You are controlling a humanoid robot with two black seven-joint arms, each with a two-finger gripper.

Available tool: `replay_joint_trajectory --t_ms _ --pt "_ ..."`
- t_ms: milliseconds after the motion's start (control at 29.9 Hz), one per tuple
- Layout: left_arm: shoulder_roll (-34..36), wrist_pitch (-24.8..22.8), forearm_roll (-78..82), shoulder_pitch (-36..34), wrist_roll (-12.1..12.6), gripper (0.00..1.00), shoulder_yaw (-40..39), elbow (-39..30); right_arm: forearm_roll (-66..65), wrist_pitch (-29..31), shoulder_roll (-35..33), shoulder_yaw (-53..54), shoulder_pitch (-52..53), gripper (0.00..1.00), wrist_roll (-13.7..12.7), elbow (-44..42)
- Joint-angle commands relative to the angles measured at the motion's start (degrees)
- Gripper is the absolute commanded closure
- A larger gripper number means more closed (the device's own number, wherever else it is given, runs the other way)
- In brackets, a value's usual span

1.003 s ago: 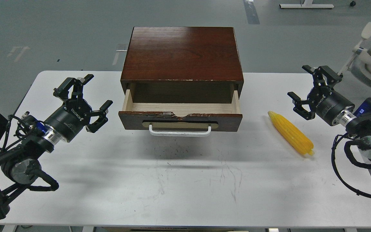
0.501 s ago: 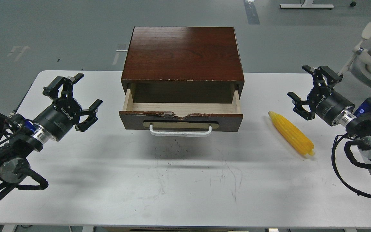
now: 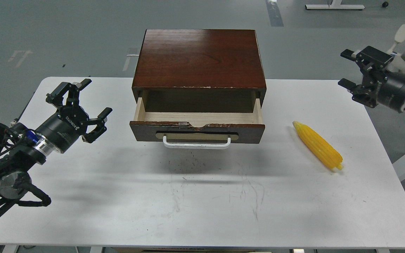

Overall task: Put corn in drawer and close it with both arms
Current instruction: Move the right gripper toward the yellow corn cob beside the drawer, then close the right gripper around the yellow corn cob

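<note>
The yellow corn [image 3: 317, 145] lies on the white table [image 3: 202, 196], to the right of the drawer, its narrow tip pointing up-left. The dark wooden drawer [image 3: 197, 130] stands pulled open from its cabinet [image 3: 199, 58]; its pale inside is empty and its white handle [image 3: 196, 143] faces me. My left gripper [image 3: 79, 103] is open and empty, left of the drawer front. My right gripper [image 3: 351, 69] is open and empty, raised at the far right, well above and right of the corn.
The table's right edge runs just below my right arm. A white chair or stand [image 3: 403, 45] stands on the grey floor behind the right arm. Scuff marks cover the table's middle in front of the drawer.
My right arm has swung up and to the right, away from the corn. My left arm drew back to the left from the drawer, then held still. Corn and drawer have not moved.
</note>
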Motion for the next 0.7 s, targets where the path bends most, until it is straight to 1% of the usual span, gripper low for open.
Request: replay_joint_trajectory --t_ms 0,33,100,134,201,267,301,334,401,669 --pt "-0.83 0.18 0.07 0.01 -0.02 0.00 0.05 -0.03 -13.45 -0.02 -1.31 -0.21 0.56 0.00 -0.02 0.09" --pt "-0.83 0.18 0.07 0.01 -0.02 0.00 0.05 -0.03 -13.49 -0.02 -1.31 -0.21 0.56 0.00 -0.02 0.09" --pt "-1.53 0.18 0.07 0.18 -0.02 0.00 0.05 -0.03 -20.22 -0.02 -1.22 -1.35 -0.23 0.00 -0.02 0.18" --pt "-1.53 0.18 0.07 0.18 -0.02 0.00 0.05 -0.03 -21.82 -1.37 -1.22 -2.05 -0.49 0.00 -0.02 0.18" --pt "-1.62 0.01 0.07 0.18 -0.02 0.00 -0.04 -0.03 -27.35 -7.33 -0.78 -6.25 -1.37 0.00 -0.02 0.35" --pt "-1.53 0.01 0.07 0.18 -0.02 0.00 -0.04 -0.12 -29.21 -10.25 -0.78 -8.64 -1.63 0.00 -0.02 0.53" --pt "-1.62 0.09 0.07 0.18 -0.02 0.00 -0.04 -0.12 -30.53 -12.70 -0.61 -10.91 -1.72 0.00 -0.02 0.70" --pt "-1.62 0.09 0.07 0.18 -0.02 0.00 -0.04 -0.12 -31.15 -13.68 -0.43 -12.06 -1.72 0.00 -0.02 0.70" --pt "-2.06 0.09 0.07 0.18 -0.02 0.00 -0.04 -0.30 -32.99 -16.84 1.67 -16.19 -1.46 0.00 -0.02 0.44" --pt "-2.50 -0.08 0.15 0.27 -0.02 0.00 -0.04 -0.30 -34.32 -17.99 7.56 -20.77 -0.84 0.00 -0.02 -1.05"
